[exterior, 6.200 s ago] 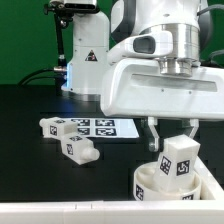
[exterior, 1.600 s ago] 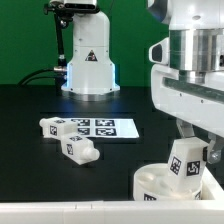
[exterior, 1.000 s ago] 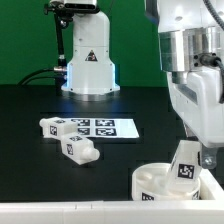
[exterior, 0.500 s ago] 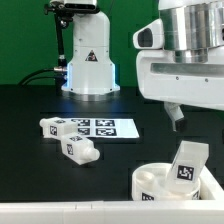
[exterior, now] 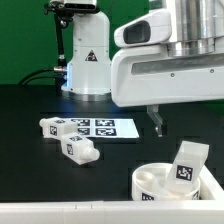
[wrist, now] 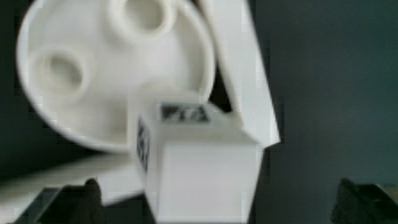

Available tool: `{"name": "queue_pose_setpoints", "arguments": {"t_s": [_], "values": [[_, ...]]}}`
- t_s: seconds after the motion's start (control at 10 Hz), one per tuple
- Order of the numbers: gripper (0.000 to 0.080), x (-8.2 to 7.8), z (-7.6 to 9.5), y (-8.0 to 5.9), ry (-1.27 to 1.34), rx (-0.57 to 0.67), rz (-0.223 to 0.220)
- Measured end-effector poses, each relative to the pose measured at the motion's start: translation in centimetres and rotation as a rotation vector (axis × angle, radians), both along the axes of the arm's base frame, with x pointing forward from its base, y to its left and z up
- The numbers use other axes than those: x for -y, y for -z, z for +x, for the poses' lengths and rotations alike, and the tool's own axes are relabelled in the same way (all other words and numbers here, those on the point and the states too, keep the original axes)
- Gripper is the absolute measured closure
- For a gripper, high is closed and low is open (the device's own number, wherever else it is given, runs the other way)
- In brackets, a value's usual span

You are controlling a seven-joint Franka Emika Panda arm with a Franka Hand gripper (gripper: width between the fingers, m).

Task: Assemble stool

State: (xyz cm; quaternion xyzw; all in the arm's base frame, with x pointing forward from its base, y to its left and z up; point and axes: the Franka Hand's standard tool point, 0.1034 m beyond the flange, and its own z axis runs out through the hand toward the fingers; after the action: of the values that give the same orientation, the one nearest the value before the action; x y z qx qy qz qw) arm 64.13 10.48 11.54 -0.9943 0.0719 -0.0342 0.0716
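Note:
The white round seat [exterior: 148, 183] lies at the front on the exterior view's right. One tagged white leg [exterior: 186, 162] stands in it, leaning a little. My gripper [exterior: 157, 123] hangs open above that leg, touching nothing. In the wrist view the seat [wrist: 98, 70] shows a socket hole. The leg [wrist: 196, 160] rises from the seat between my two spread fingertips [wrist: 71, 203], well apart from both. Two more tagged legs [exterior: 55, 127] [exterior: 79, 150] lie loose on the black table at the exterior view's left.
The marker board [exterior: 103, 128] lies flat behind the loose legs. The robot's white base [exterior: 88, 62] stands at the back. A long white bar [exterior: 60, 212] runs along the front edge of the table.
My gripper has let go of the leg, risen, and moved toward the exterior view's right. The leg stays leaning in the seat.

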Motion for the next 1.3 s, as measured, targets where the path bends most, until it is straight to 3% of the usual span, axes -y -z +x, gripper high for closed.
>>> {"name": "queue_pose_setpoints", "arguments": {"t_s": [0.4,0.6,0.8,1.1,1.3], "values": [[0.0150,0.8,-0.4,0.3,-0.239,0.033,-0.059],[0.0150,1.0,-0.3,0.1,-0.595,0.058,-0.131],[0.0150,-0.2,-1.0,0.7,-0.933,0.033,-0.174],[0.0150,0.5,-0.9,1.0,-1.142,0.036,-0.205],[0.0150,0.4,-0.6,2.5,-1.239,0.037,-0.227]]}}
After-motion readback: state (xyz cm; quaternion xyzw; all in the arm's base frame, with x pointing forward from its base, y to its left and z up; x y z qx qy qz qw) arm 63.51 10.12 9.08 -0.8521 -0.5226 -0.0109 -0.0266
